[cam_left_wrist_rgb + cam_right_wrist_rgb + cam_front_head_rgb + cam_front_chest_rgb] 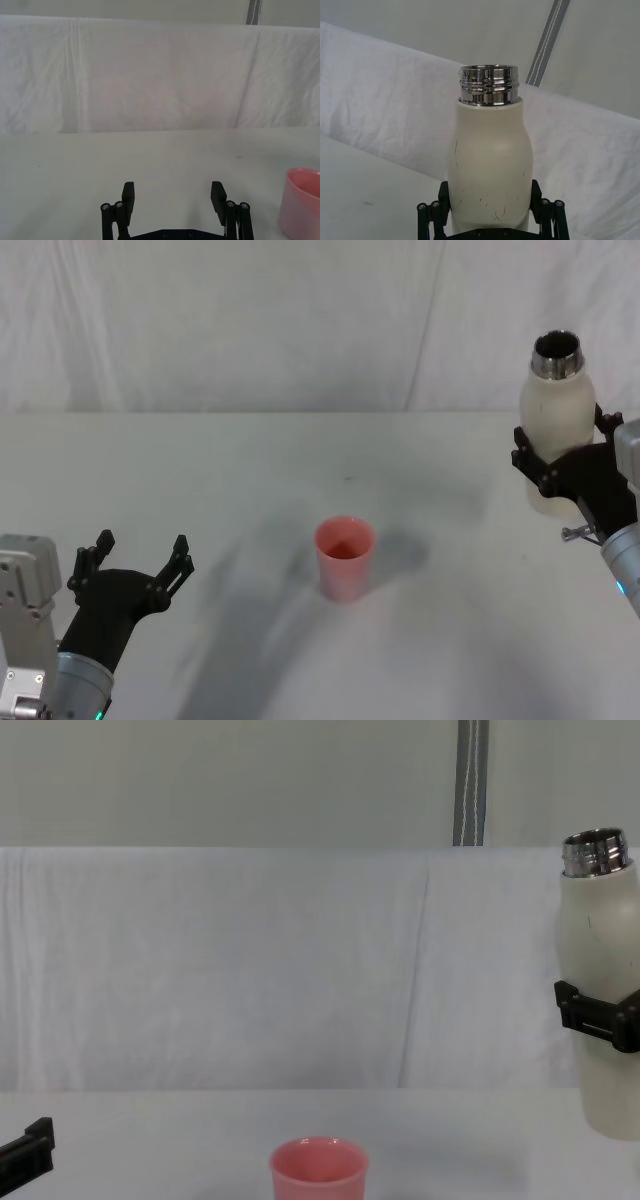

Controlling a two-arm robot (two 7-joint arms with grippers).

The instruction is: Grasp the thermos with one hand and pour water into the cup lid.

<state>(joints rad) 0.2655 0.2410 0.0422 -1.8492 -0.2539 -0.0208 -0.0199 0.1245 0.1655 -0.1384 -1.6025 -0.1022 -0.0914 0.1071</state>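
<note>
One thermos [556, 410], cream-white with its steel neck uncapped, stands upright between the jaws of the right gripper [565, 465], which clasp it around the lower body; in the chest view its base appears to hang clear of the white table [250, 490]. Well off to the left of those jaws, near the table's middle, sits the pink cup lid [345, 557], upright and mouth open. The left gripper [135, 565] rests low near the table's near left edge, its fingers spread and holding nothing, the cup lid just off to one side of them. The step in hand looks to be carrying the thermos across to pour. To do it well, bring the neck over the cup lid's rim before tilting, then tip slowly, since the light lid could be knocked or overshot.
</note>
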